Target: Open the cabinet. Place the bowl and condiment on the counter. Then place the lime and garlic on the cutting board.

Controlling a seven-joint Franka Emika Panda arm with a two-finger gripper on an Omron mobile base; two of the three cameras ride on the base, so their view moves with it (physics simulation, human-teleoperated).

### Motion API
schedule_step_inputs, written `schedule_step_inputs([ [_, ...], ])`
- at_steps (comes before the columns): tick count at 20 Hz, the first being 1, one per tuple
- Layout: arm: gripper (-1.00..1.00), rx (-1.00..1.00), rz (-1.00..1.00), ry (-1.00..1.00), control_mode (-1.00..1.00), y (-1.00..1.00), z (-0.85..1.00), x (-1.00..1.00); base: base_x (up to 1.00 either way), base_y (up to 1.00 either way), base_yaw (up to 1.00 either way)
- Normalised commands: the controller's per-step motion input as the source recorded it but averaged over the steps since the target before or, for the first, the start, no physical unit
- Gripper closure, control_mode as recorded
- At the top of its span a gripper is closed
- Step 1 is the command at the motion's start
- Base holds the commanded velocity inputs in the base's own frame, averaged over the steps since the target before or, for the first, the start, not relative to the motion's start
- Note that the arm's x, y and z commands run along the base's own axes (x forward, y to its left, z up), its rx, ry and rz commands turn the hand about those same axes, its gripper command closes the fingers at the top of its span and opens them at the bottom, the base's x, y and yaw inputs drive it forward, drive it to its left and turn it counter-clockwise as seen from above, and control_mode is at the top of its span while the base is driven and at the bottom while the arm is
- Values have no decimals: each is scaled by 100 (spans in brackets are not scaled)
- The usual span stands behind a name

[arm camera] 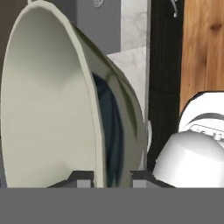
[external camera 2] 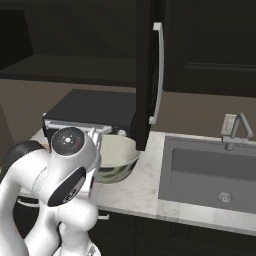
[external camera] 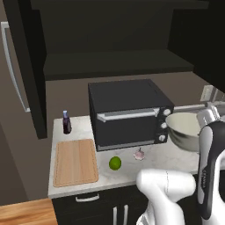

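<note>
The cabinet [external camera: 114, 63] stands open, one door [external camera: 22, 66] swung out left and the other door [external camera 2: 147, 75] edge-on over the counter. My gripper [arm camera: 111, 179] is shut on the rim of the cream-white bowl [arm camera: 52, 100], which sits tilted in the hand view. That bowl [external camera: 184, 129] [external camera 2: 117, 157] is right of the toaster oven, low over the counter [external camera: 167, 158]; whether it rests there I cannot tell. The purple condiment [external camera: 66, 122] stands at the counter's back left. The lime [external camera: 115, 163] and garlic [external camera: 139, 154] lie on the counter, right of the cutting board [external camera: 75, 161].
A black toaster oven [external camera: 127, 114] takes up the counter's middle. A steel sink [external camera 2: 210, 175] with a faucet [external camera 2: 240, 127] lies to the right. Low black drawers [external camera: 88, 197] run under the counter, and wood floor [external camera: 26, 211] shows at lower left.
</note>
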Motion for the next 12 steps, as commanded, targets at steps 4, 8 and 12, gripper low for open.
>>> schedule_step_inputs([
  [4,100,-5,-5,0,-100,0,-100,6,0,0,0],
  [8,100,-10,-3,0,-100,0,-97,43,0,0,0],
  [12,100,-10,-1,-5,-100,0,-85,44,0,0,0],
])
